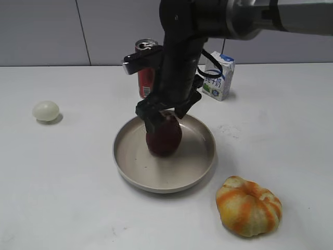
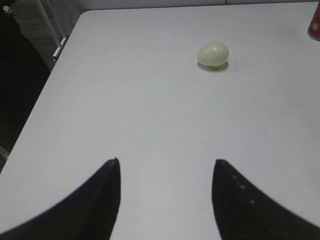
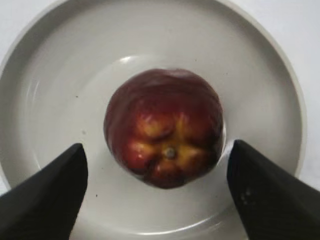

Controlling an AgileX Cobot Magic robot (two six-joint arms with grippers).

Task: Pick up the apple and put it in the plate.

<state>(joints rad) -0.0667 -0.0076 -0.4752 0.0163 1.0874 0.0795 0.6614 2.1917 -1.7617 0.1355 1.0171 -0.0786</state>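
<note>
The dark red glossy apple (image 1: 164,138) stands in the middle of the beige plate (image 1: 130,161). It shows in the right wrist view (image 3: 164,127) with its lobed, yellow-flecked end facing the camera, resting on the plate's floor (image 3: 55,85). My right gripper (image 3: 156,150) is open just above it; both fingers stand clear of the apple's sides. In the exterior view the right gripper (image 1: 165,115) hangs over the apple's top. My left gripper (image 2: 166,165) is open and empty over bare table, out of the exterior view.
A pale green-white egg-shaped thing (image 1: 46,111) lies at the left and shows in the left wrist view (image 2: 213,54). An orange-and-white ribbed fruit (image 1: 248,206) lies front right. A red can (image 1: 146,70) and a milk carton (image 1: 219,76) stand behind the plate.
</note>
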